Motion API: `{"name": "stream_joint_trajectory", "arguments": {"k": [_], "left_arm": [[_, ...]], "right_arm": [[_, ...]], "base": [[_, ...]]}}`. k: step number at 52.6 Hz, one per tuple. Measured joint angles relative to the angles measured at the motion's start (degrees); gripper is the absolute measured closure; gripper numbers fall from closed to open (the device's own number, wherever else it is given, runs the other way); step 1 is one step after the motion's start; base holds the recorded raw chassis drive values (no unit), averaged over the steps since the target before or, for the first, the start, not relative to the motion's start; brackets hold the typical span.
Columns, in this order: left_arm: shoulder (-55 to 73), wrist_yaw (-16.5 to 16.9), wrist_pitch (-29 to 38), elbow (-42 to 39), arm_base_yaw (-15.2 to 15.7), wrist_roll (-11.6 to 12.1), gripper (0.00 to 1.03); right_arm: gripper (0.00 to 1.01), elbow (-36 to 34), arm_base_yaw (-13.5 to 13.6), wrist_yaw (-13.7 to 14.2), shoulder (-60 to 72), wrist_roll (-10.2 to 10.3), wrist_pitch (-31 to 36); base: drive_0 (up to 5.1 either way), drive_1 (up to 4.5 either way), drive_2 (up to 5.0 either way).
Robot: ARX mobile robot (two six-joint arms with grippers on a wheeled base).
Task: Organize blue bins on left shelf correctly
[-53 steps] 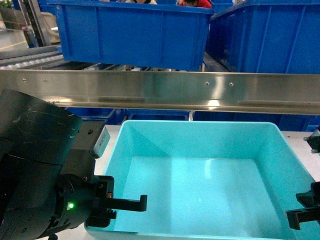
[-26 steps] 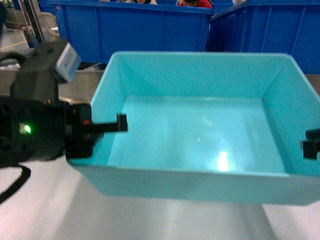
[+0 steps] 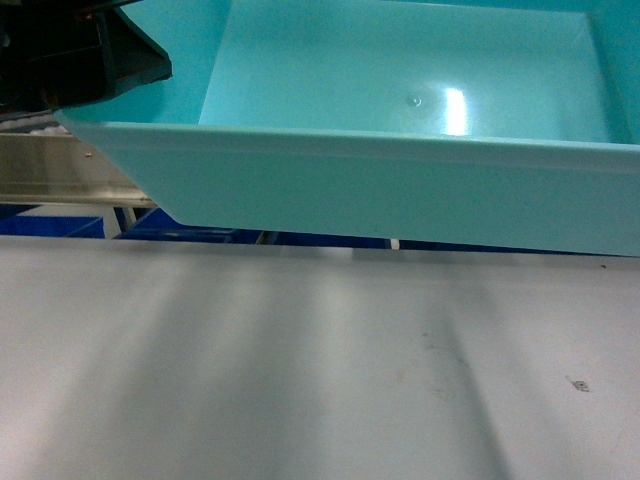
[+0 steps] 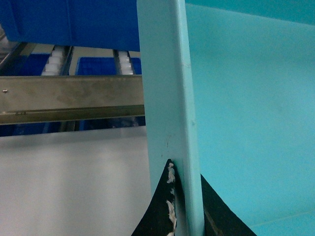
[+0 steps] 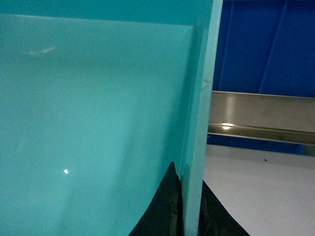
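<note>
Rising clear of the grey tabletop (image 3: 320,370), the turquoise bin (image 3: 380,190) now hangs in the air across the top of the head view, where a second ago it sat low on the surface beneath the steel rail. The left tool (image 4: 184,206) is clamped over the bin's left wall, one finger on each face, and the right tool (image 5: 189,206) pinches the right wall the same way. Behind the bin's near-left corner, the left shelf (image 4: 69,101) shows its steel rail and white rollers, with darker blue bins (image 4: 69,22) already on it. By the look of it, the lift is done and the bin stands about level with the rail, so carrying it forward onto the rollers appears to be what remains.
</note>
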Motion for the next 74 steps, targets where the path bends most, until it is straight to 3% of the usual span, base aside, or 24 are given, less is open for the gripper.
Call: {"name": "stream_joint_trajectory", "arguments": {"k": [36, 74], "left_arm": [[0.0, 0.02, 0.11, 0.0, 0.0, 0.02, 1.01], [0.0, 0.02, 0.02, 0.0, 0.0, 0.02, 1.01]], "right_arm": [[0.99, 0.0, 0.0, 0.02, -0.02, 0.13, 0.07], [0.99, 0.0, 0.0, 0.02, -0.02, 0.13, 0.04]], "base": [[-4.7, 0.76, 3.8], [-4.8, 3.34, 1.5]]}}
